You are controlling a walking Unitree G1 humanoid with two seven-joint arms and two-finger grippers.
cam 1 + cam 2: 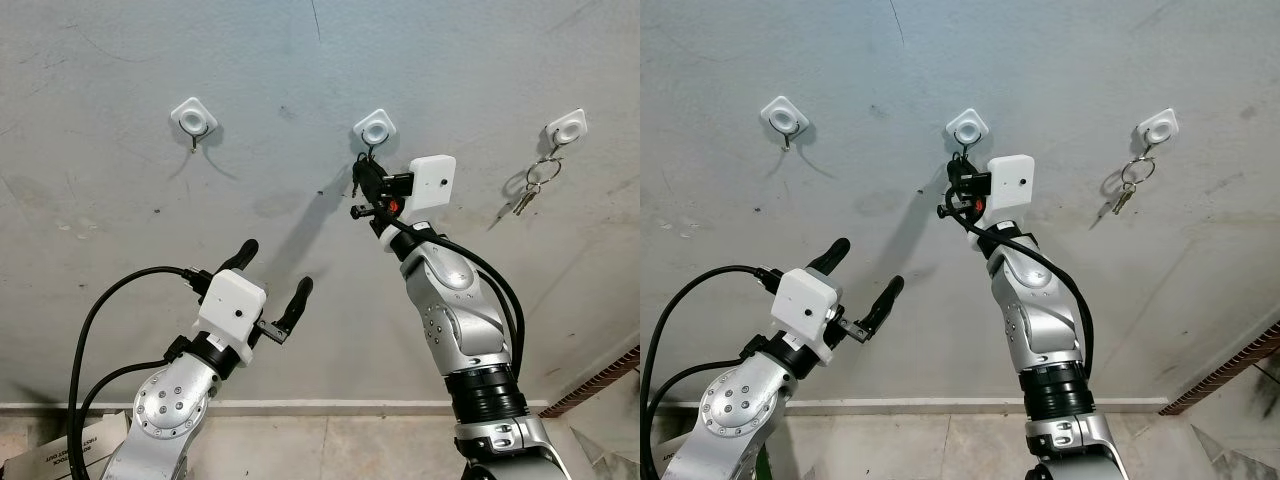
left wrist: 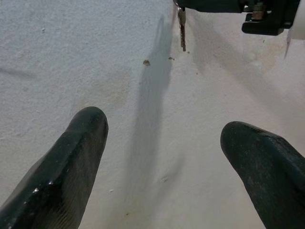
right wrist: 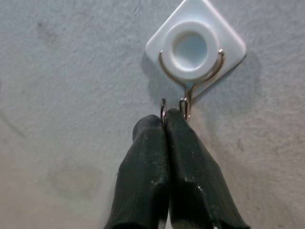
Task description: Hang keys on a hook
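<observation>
Keys (image 2: 182,28) in right end effector (image 3: 165,117), by mid hook (image 3: 185,106).

- Right arm (image 1: 465,320) is raised steeply, forearm nearly upright, wrist bent twd the wall.
- Right tool (image 3: 165,119) is held high, fingers (image 3: 143,176) pressed together w/ a thin metal ring pinched at the tips.
- Left arm (image 1: 175,400) is kept lower, angled up and fwd.
- Left tool (image 1: 275,272) is held w/ fingers (image 2: 66,162) spread wide, nothing between them.
</observation>
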